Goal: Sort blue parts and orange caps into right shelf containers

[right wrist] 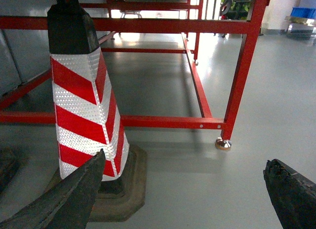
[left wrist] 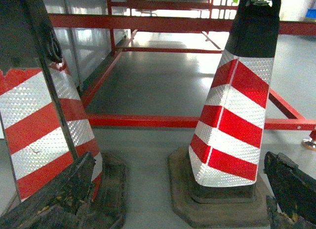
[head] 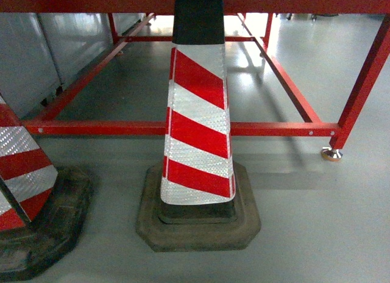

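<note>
— Grey floor (head: 317,222), red steel frame (head: 201,128): what stands before the robot?
— Two red-and-white traffic cones (head: 198,130), one centre, another (head: 24,191) at left.
— The grippers?
— Left gripper (left wrist: 177,199) and right gripper (right wrist: 192,199) both spread wide, holding nothing.
— Orange caps, blue totes?
— No caps identifiable in any view; blue totes at the right wrist view's top right.

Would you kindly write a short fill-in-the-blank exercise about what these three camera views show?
1. The traffic cone in the middle of the head view has red and ____ stripes.
2. The cone stands on a dark ____ base.
3. The metal frame behind the cone is painted ____.
4. Both the left gripper and the right gripper are ____.

Missing words: white; rubber; red; open
</note>
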